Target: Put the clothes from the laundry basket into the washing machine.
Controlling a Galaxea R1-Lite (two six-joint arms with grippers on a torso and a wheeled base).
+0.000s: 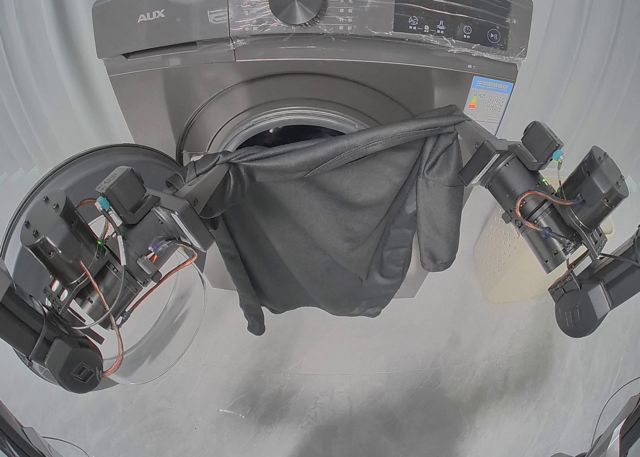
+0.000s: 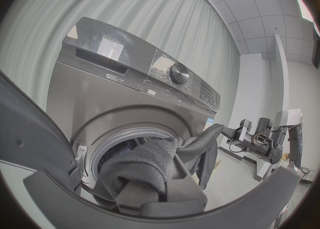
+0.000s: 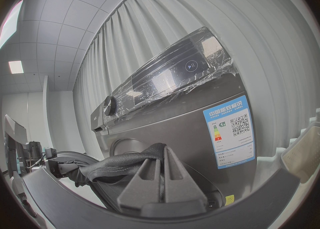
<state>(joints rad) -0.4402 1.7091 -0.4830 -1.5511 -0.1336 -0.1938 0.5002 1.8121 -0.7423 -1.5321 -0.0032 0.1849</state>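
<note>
Grey, thin and limp, the garment (image 1: 327, 225) is seen in the head view stretched like a line between the two arms, directly before the drum opening (image 1: 287, 135) of the washing machine (image 1: 167, 85). One upper corner is pinched by the left gripper (image 1: 191, 175), the other by the right gripper (image 1: 465, 125). The body and a sleeve hang slack well below the opening. The cloth is judged light and soft, with no stiffness of its own, and somewhat smooth, so bunched edges are the safest places for a hold. The hanging part is likely to drag on the lower rim unless it is gathered or lifted first. The door (image 1: 67, 172) stands swung open at the left, just beside the left arm. The laundry basket (image 1: 510, 258) is set on the floor at the right, behind the right arm.

In the left wrist view the jaws of the left gripper (image 2: 163, 168) are clamped on a thick wad of the fabric, with the opening close behind. Dark cloth can already be made out inside the drum.

In the right wrist view the jaws of the right gripper (image 3: 161, 159) are pressed together on a thin twisted fold. An energy label (image 3: 231, 131) is stuck on the front panel, and a pale curtain (image 3: 273, 22) hangs behind.
</note>
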